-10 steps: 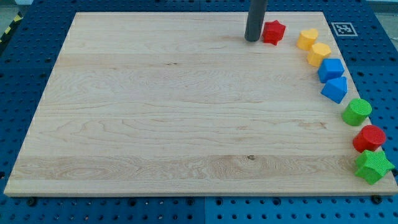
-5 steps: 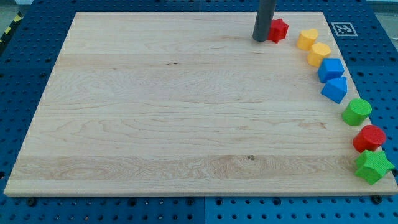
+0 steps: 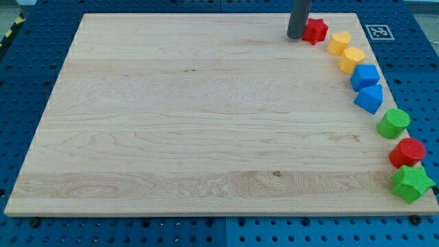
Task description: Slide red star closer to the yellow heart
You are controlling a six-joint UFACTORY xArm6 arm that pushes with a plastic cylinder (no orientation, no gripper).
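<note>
The red star (image 3: 316, 30) lies near the board's top right edge. My tip (image 3: 295, 36) stands against the star's left side, touching it. The yellow heart (image 3: 338, 42) lies just to the star's right and slightly lower, a small gap apart from it. A second yellow block (image 3: 352, 59), roughly hexagonal, sits right below the heart.
Down the board's right edge run a blue cube (image 3: 365, 76), a blue block (image 3: 370, 98), a green cylinder (image 3: 394, 123), a red cylinder (image 3: 408, 152) and a green star (image 3: 411, 183). A marker tag (image 3: 376, 31) sits at the top right corner of the wooden board (image 3: 192, 123).
My tip has moved right and slightly up, pushing the red star right, so the gap to the yellow heart has shrunk. The other blocks have not moved.
</note>
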